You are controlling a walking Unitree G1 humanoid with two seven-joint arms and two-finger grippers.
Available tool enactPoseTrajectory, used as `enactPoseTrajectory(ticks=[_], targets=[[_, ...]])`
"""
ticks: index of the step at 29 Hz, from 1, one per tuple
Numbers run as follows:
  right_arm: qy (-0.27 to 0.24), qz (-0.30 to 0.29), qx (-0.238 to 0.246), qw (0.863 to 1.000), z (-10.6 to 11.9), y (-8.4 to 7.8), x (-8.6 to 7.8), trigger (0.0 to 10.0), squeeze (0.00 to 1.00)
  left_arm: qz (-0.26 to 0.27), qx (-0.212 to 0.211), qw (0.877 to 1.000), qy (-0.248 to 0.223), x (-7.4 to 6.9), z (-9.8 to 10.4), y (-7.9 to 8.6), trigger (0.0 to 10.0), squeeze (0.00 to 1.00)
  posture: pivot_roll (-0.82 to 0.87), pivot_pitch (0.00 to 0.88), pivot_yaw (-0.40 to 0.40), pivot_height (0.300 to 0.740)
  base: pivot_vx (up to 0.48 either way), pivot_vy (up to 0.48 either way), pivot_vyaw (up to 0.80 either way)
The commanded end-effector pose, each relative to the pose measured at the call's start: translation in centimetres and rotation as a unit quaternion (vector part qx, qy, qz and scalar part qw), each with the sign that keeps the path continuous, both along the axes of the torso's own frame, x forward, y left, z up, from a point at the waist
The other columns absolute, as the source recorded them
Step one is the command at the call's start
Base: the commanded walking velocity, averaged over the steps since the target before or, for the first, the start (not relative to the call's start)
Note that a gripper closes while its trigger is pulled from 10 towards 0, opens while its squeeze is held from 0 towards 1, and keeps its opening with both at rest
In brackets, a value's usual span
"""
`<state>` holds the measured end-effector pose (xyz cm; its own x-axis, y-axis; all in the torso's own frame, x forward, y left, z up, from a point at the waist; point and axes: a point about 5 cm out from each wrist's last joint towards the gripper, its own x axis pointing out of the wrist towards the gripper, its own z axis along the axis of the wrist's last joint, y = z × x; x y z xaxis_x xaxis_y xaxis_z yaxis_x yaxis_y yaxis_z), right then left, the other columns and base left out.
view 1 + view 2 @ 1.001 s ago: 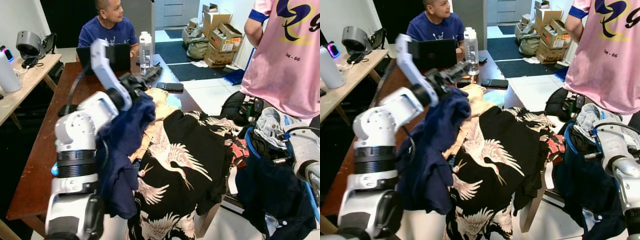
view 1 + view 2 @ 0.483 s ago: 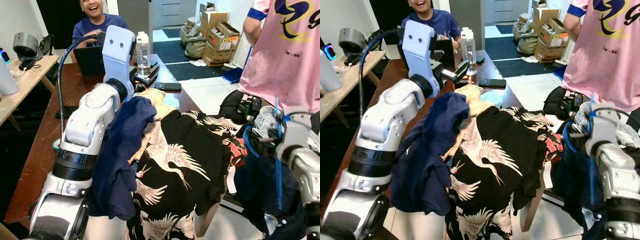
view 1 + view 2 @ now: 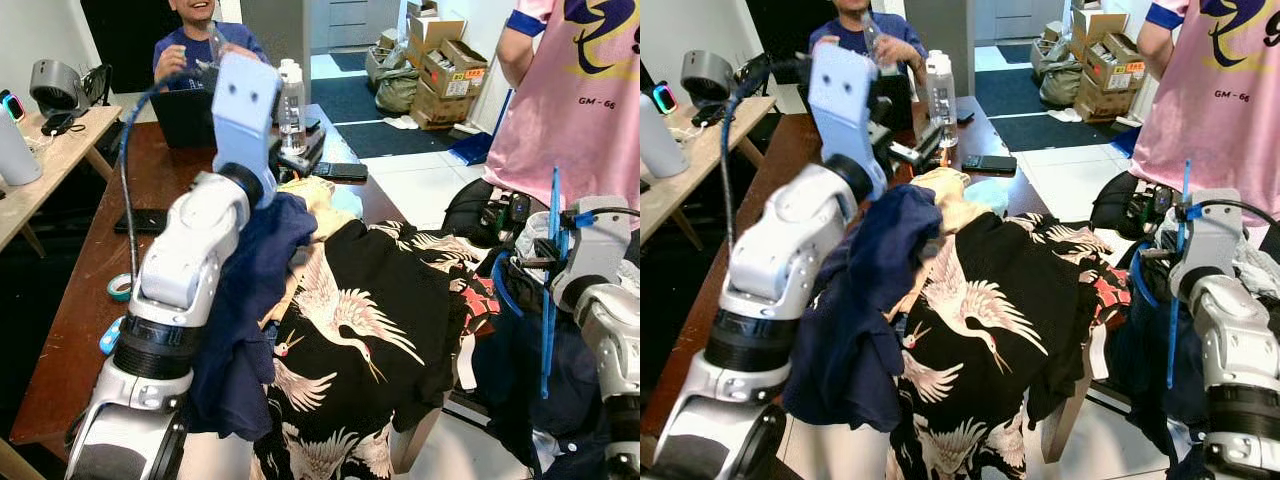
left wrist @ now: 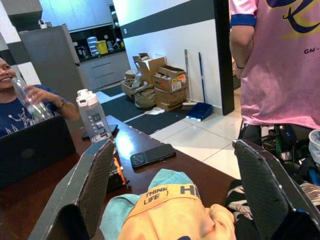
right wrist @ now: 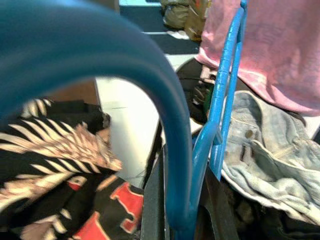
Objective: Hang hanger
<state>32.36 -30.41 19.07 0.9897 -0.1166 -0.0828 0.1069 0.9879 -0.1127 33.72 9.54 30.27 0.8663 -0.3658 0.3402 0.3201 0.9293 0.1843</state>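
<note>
A: Gripping the blue hanger (image 3: 548, 290) upright — right claw (image 5: 186, 200) pinched on its rod, beside the denim heap, likely keeping the hook free for hanging.

B: Left claw (image 4: 175, 195)?

A: Fingers spread wide, holding nothing, raised above the clothes on the surface (image 3: 75, 300); a navy garment (image 3: 245, 300) lies beside that forearm.

Water bottle (image 3: 291, 98) beside phone (image 3: 340, 172)

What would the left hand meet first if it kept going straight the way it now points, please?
Probably nothing close by: it points above the orange and teal cloth heaped on the table just ahead of the open left hand; the black phone lies farther on. Depth is hard to judge.
</note>
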Motion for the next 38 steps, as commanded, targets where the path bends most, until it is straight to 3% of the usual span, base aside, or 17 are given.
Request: enactPoseTrajectory(ticks=[1, 2, 5, 7, 12, 25, 38], targets=[[-0.038, 0.015, 0.006, 0.999, 1.3, 0.6, 0.3, 10.0, 0.00, 0.013, 0.015, 1.000, 0.000, 0.1, -0.5, 0.4, 10.0, 0.00, -0.05, 0.000, 0.028, 0.740, 0.000, -0.352, 0.00], [-0.063, 0.030, 0.018, 0.997, 1.8, 1.1, 0.4, 10.0, 0.00, 0.012, 0.020, 1.000, 0.003, 0.0, -0.8, 0.4, 10.0, 0.00, -0.04, 0.000, 0.029, 0.740, 0.000, -0.356, 0.00], [-0.065, 0.032, 0.022, 0.997, 1.7, 1.2, 0.5, 10.0, 0.00, 0.010, 0.025, 1.000, 0.002, -0.1, -0.8, 0.3, 10.0, 0.00, -0.04, 0.000, 0.028, 0.740, 0.000, -0.359, 0.00], [-0.053, 0.036, -0.004, 0.998, 1.5, 1.5, 0.8, 10.0, 0.00, 0.011, 0.029, 1.000, 0.003, 0.0, -0.9, 0.3, 10.0, 0.00, -0.03, 0.000, 0.025, 0.740, 0.000, -0.358, 0.00], [-0.054, 0.045, -0.011, 0.997, 1.7, 2.0, 0.9, 10.0, 0.00, 0.012, 0.031, 0.999, 0.002, 0.1, -0.9, 0.3, 10.0, 0.00, -0.04, 0.000, 0.030, 0.740, 0.000, -0.357, 0.00], [-0.107, 0.106, 0.037, 0.988, 3.2, 2.2, 0.4, 10.0, 0.00, 0.006, 0.034, 0.999, 0.004, 0.0, -1.1, -0.1, 10.0, 0.00, -0.02, 0.000, 0.034, 0.740, 0.000, -0.390, 0.00], [-0.099, 0.062, 0.027, 0.993, 3.0, 1.4, 0.6, 10.0, 0.00, -0.019, 0.031, 0.999, -0.001, -0.1, -0.9, -0.6, 10.0, 0.00, -0.04, 0.000, 0.044, 0.740, 0.000, -0.394, 0.00]])
